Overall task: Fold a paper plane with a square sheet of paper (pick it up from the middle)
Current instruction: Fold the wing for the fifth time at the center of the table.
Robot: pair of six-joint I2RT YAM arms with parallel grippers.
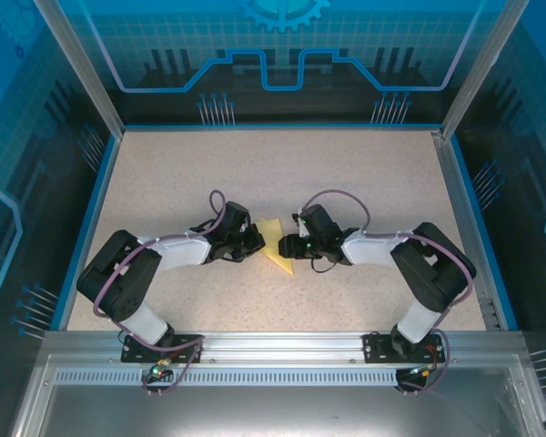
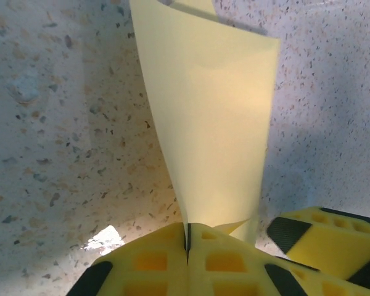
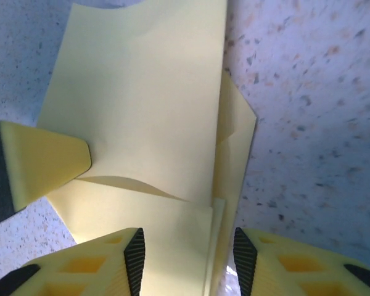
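Observation:
The pale-yellow sheet of paper (image 1: 275, 246), folded into layers with a pointed near end, lies on the table between both grippers. My left gripper (image 1: 255, 241) is shut on one edge of it. In the left wrist view a flap of the paper (image 2: 216, 123) rises from between the closed fingertips (image 2: 188, 237). My right gripper (image 1: 289, 246) stands open over the opposite side. Its black pads (image 3: 134, 259) straddle the folded layers (image 3: 148, 111) without pinching them. A left finger (image 3: 43, 160) rests against the paper's left edge in the right wrist view, and a right finger (image 2: 324, 237) shows beside the paper in the left wrist view.
The speckled beige tabletop (image 1: 282, 173) spreads wide around the paper. Blue enclosure walls (image 1: 100, 209) and a metal rail (image 1: 282, 344) at the near edge bound it. Both arm bases (image 1: 164, 341) sit on that rail.

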